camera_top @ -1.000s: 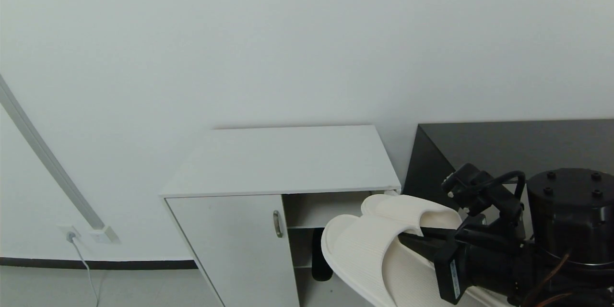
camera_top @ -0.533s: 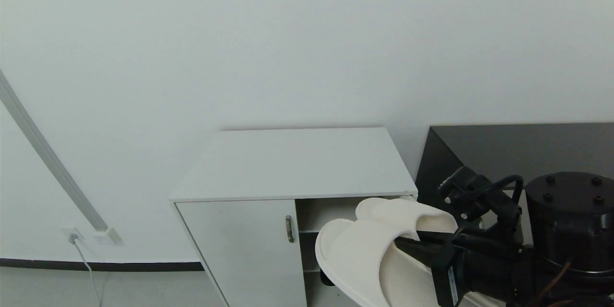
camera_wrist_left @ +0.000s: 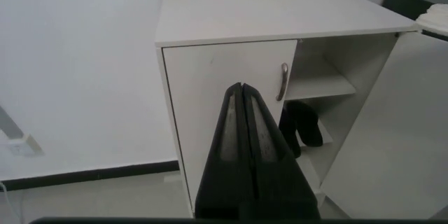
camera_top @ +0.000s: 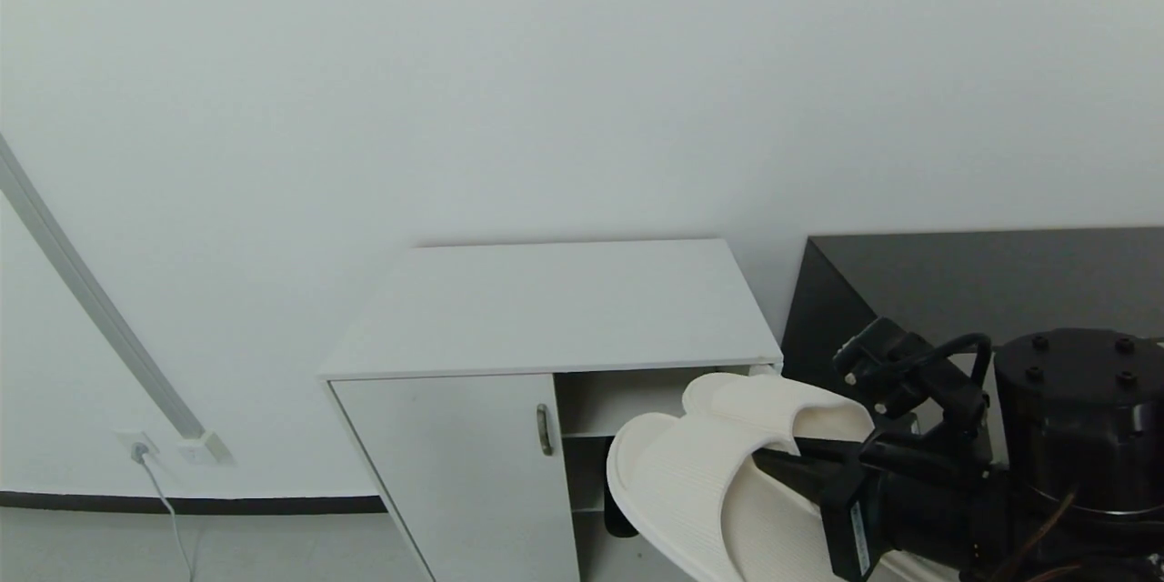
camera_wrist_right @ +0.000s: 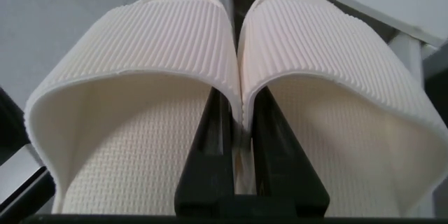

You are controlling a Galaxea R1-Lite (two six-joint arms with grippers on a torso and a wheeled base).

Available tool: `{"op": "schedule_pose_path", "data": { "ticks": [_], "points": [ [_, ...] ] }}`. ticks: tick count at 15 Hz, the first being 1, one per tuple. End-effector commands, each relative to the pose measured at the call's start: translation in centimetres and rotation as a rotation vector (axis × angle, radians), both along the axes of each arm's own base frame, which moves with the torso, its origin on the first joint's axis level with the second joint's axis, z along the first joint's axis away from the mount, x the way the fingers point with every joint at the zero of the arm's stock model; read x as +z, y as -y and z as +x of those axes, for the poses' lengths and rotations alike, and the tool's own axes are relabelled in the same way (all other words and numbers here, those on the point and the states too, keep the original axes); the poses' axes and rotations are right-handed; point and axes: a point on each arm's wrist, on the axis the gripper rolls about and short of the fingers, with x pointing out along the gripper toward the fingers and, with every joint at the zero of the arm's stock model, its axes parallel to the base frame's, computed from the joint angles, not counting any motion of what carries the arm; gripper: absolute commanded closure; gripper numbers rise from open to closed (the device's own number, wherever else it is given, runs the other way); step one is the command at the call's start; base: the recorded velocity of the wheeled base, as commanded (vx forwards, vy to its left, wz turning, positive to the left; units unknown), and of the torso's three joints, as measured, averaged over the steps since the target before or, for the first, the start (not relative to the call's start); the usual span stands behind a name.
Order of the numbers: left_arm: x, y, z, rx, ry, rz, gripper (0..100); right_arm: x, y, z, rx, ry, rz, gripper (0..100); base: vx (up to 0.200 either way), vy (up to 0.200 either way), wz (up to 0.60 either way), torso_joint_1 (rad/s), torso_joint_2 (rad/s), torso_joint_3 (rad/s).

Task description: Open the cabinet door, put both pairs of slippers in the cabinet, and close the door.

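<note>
We hold the pair of white ribbed fabric slippers (camera_top: 691,491) clamped in our right gripper (camera_top: 791,459), on the near side of the low white cabinet (camera_top: 555,309) at its open right half, while our left gripper (camera_wrist_left: 242,91) is pressed together on nothing.

Change over the last second. The head view has shifted, so the cabinet (camera_top: 546,309) lies slightly farther right in the picture; this is camera motion only. The white slippers (camera_top: 691,491), clamped by the right gripper (camera_top: 780,464), now overlap more of the cabinet's open side and hide more of the dark slippers (camera_top: 620,505) inside.
</note>
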Motion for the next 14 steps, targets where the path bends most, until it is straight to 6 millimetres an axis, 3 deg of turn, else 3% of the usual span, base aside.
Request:
{"op": "schedule_pose_path", "data": {
  "ticks": [1, 6, 14],
  "points": [
    [0.0, 0.0, 0.0, -0.001, -0.001, -0.001, 100, -0.2, -0.1, 0.1, 0.001, -0.005, -0.005, 100, 0.0, 0.0, 0.0, 0.0, 0.0, 0.0],
    [0.0, 0.0, 0.0, -0.002, -0.001, 0.002, 100, -0.7, -0.4, 0.0, 0.011, -0.001, -0.004, 100, 0.0, 0.0, 0.0, -0.104, 0.24, 0.133],
    [0.0, 0.0, 0.0, -0.002, -0.001, 0.0, 100, -1.6, -0.5, 0.1, 0.01, -0.011, -0.018, 100, 0.0, 0.0, 0.0, -0.191, 0.45, 0.26]
  ]
}}
